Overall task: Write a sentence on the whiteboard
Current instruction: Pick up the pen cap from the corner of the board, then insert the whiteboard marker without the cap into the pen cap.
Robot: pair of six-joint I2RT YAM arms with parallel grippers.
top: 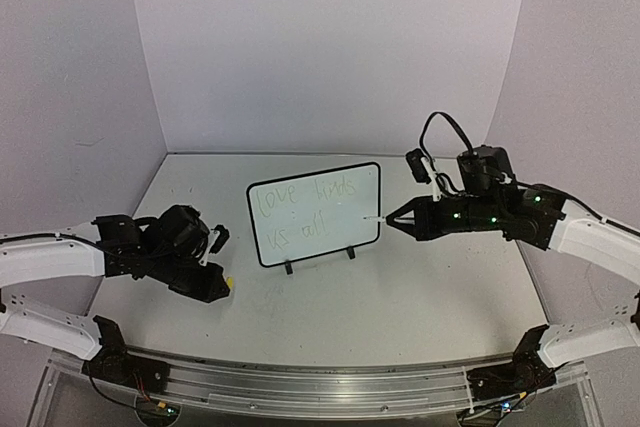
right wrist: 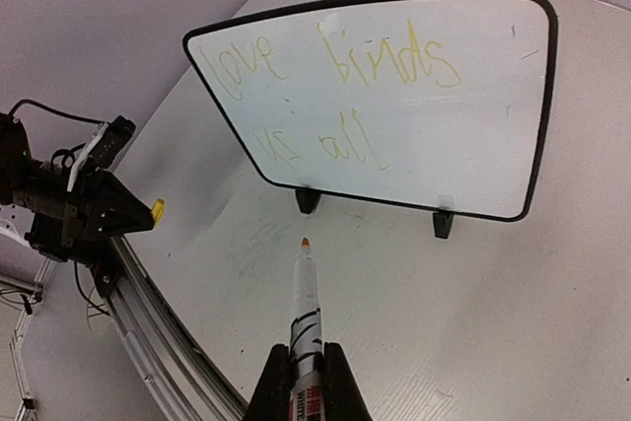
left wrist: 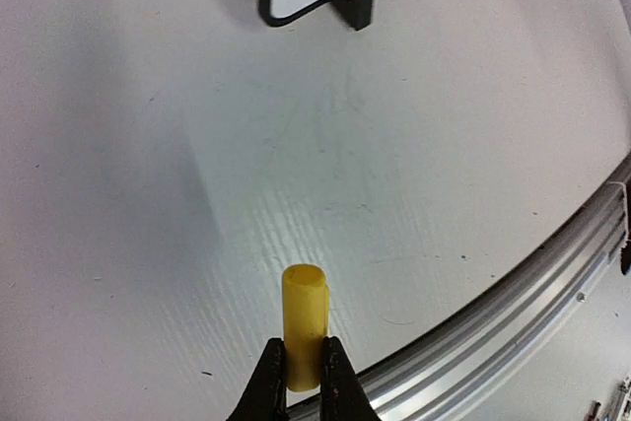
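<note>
Jaws-held marker [right wrist: 305, 295] points at the whiteboard [right wrist: 493, 105], apart.

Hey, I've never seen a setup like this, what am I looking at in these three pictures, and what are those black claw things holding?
These are two robot arms bolted to a white table. One picture looks down from above; the other two come from small cameras on each arm's wrist. Standing on the table is a small black-framed whiteboard with faint yellow handwriting reading roughly "love finds us all". The left gripper is shut on a short yellow cylinder, probably a marker cap. The right gripper is shut on a white marker with an orange tip, pointed at the board.
</note>
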